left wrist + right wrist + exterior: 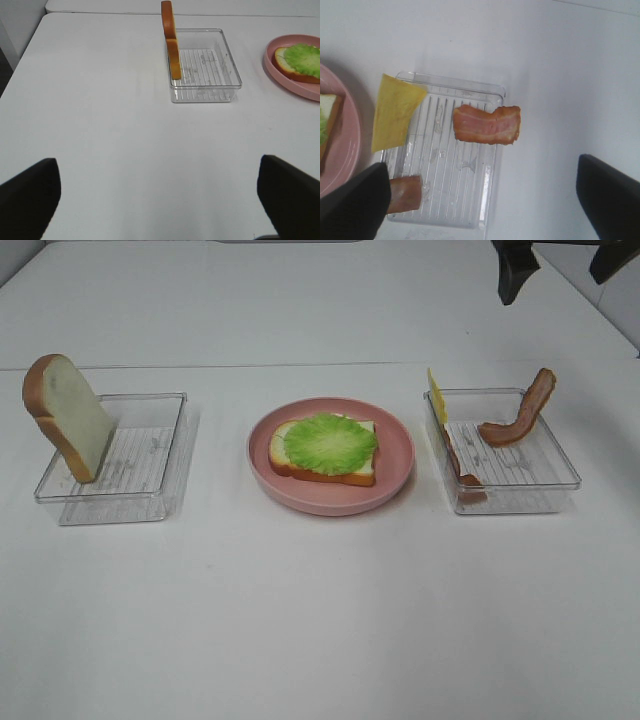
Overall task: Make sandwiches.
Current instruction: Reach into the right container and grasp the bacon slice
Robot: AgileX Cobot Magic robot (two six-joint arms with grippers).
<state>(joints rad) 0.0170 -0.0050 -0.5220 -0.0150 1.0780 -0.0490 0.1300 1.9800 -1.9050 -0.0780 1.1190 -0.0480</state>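
**Reddish-brown bacon (486, 124) next, probably floppy**

Got the half-built sandwich (325, 448) on the pink plate (330, 506). Looks light, bendy, propped on the tray (520, 497) rim right of the plate. Worth pinching mid-strip. Seeing left gripper (160, 200) and right gripper (480, 197) both spread wide, holding nothing.

A white, matte, flat desk (320, 620) fills nearly every view, running between both pairs of jaws and well ahead of them. Far ahead of the left jaws a thin seam (100, 13) meets a second white surface (225, 5). Past the desk's edge, outward of those jaws, show a pale grey patch (20, 25) and a dark strip (3, 75). Light is soft and even, and shadows are faint.
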